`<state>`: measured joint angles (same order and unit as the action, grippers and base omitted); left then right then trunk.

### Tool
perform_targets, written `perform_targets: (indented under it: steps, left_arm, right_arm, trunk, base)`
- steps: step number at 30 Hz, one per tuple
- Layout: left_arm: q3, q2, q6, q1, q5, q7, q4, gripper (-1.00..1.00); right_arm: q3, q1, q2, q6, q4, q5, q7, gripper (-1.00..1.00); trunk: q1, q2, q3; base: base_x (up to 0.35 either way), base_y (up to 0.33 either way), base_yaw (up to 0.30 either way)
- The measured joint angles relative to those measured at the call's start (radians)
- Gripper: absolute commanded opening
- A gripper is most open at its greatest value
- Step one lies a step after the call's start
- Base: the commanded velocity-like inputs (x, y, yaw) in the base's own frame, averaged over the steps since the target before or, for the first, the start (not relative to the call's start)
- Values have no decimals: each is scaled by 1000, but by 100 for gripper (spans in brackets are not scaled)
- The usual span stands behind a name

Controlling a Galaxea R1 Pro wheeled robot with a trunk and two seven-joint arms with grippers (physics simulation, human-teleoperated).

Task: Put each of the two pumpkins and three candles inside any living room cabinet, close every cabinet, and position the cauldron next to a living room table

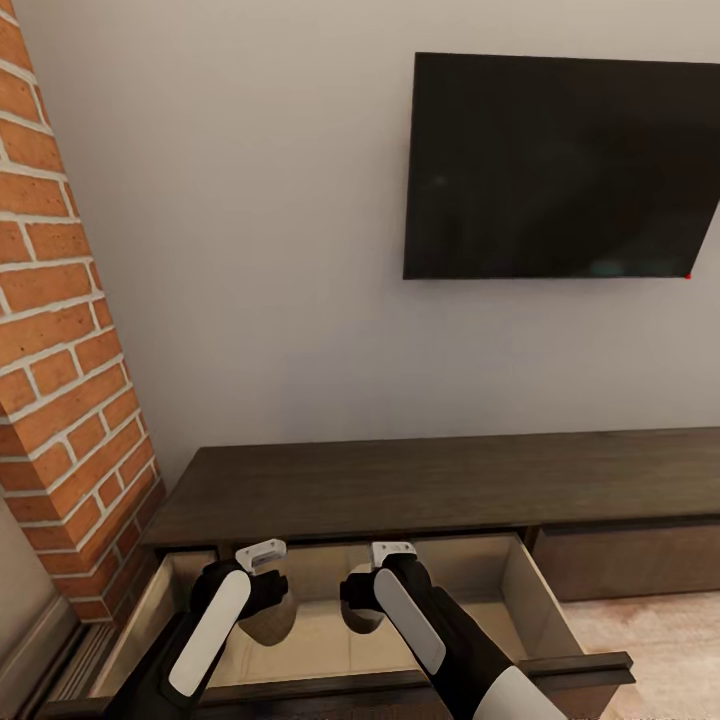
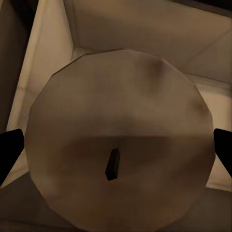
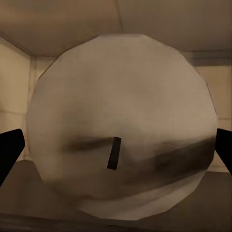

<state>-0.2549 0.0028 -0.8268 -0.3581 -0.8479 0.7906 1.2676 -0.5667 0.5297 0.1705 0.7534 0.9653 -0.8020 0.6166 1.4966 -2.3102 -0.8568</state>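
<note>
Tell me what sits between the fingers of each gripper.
A candle: the left wrist view shows one between the left gripper fingers; the right wrist view shows another between the right gripper fingers, over the open cabinet drawer.

Pale round candle, seen end-on with a short dark wick, sits between two black fingertips of the left gripper, above the cabinet's light drawer interior.
</note>
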Motion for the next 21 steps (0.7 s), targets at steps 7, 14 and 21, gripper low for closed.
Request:
perform_targets:
  steps: [7,14,21]
  left_arm:
    - [0,0,1,0,0,0,0,-100]
    - [0,0,1,0,0,0,0,-100]
    - [1,1,2,0,0,1,0,-100]
  right_arm:
    - [0,0,0,-16,0,-1,-1,-100]
    - [0,0,1,-19,-1,-1,-1,-100]
    - [-35,0,2,-67,-2,-3,-1,-100]
  trunk:
    - [27,-49,-22]
    - [54,-98,-44]
    - [81,-147,-66]
  base:
    - [0,0,0]
    - [0,0,0]
    - [0,0,0]
